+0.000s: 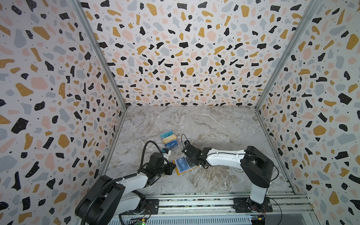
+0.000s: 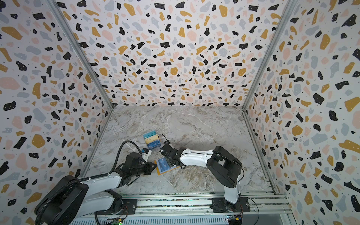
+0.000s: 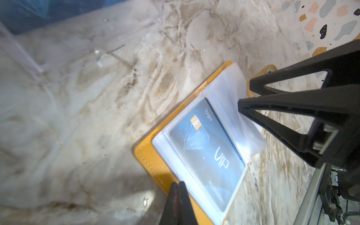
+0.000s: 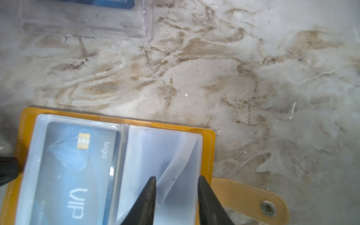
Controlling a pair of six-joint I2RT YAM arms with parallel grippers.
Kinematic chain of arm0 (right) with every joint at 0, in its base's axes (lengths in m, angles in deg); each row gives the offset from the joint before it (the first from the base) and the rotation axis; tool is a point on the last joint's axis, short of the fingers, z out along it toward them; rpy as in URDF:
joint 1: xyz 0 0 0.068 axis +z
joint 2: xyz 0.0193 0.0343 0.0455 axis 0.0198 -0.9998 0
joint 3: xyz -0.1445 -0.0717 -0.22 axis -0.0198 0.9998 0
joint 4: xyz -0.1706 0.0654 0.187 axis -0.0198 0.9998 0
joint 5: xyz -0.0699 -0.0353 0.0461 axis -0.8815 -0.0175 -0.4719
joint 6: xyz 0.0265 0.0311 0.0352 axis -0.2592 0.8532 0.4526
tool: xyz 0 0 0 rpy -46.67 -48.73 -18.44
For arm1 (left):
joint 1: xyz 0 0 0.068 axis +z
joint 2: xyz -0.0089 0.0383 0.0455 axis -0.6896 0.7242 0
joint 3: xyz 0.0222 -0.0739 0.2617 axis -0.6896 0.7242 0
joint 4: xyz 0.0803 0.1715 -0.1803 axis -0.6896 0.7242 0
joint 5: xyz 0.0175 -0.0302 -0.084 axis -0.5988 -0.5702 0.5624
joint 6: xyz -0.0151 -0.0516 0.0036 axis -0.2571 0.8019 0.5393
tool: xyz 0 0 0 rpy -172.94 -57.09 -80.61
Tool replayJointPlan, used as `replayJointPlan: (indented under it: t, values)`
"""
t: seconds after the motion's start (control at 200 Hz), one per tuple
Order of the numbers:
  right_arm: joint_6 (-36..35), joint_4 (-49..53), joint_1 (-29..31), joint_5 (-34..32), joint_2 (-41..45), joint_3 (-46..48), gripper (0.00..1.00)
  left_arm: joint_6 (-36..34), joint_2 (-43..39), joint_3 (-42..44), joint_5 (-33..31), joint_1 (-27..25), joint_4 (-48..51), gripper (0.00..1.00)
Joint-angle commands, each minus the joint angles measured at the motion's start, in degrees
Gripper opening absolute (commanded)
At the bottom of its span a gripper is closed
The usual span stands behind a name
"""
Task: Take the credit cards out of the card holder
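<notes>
Orange-yellow card holder (image 4: 209,148), lying open, near centre. Already out: a stack of credit cards (image 1: 169,140), just beyond it. Still sleeved: one blue VIP card (image 4: 78,171), left half. Right gripper (image 4: 177,178) has its jaws apart astride an empty sleeve leaf. Left gripper (image 3: 178,185) is closed, set on the holder's left edge. Marble tabletop (image 1: 214,124); terrazzo-print walls (image 1: 175,48).

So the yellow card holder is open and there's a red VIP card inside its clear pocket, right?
No, not red. The plastic VIP card in the clear pocket is blue; the right wrist view shows it. The yellow stitched card holder is open.
</notes>
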Motion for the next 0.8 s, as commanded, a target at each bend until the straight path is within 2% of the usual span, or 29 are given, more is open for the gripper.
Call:
replayJointPlan:
  t: [0.0, 0.315, 0.405, 0.501, 0.561, 0.691, 0.796]
  values:
    - [0.85, 2.59, -0.36, -2.04, 3.32, 0.80, 0.36, -0.61, 0.86, 0.72, -1.29, -0.26, 1.04, 0.00]
    - [0.94, 5.42, -0.92, -5.28, 5.42, 0.71, 0.35, -0.63, 0.78, 0.63, -1.40, -0.22, 1.18, 0.00]
    - [0.26, 6.12, -0.92, -4.26, 6.05, -0.34, 0.35, -0.72, 0.86, 0.63, -1.38, -0.22, 1.18, 0.00]
    - [-1.47, 5.73, -1.33, 1.87, 6.17, -1.65, 0.35, -0.72, 0.85, 0.63, -1.46, -0.22, 1.18, 0.00]
    - [-2.57, 4.67, -2.05, 8.58, 5.86, -2.31, 0.35, -0.72, 0.86, 0.63, -1.44, -0.22, 1.18, 0.00]
    - [-2.60, 2.28, -2.88, 19.98, 4.09, -3.46, 0.35, -0.72, 0.86, 0.63, -1.47, -0.24, 1.25, 0.00]
    - [-1.43, 0.06, -3.61, 26.29, 2.61, -3.63, 0.35, -0.76, 0.86, 0.63, -1.50, -0.22, 1.27, 0.00]
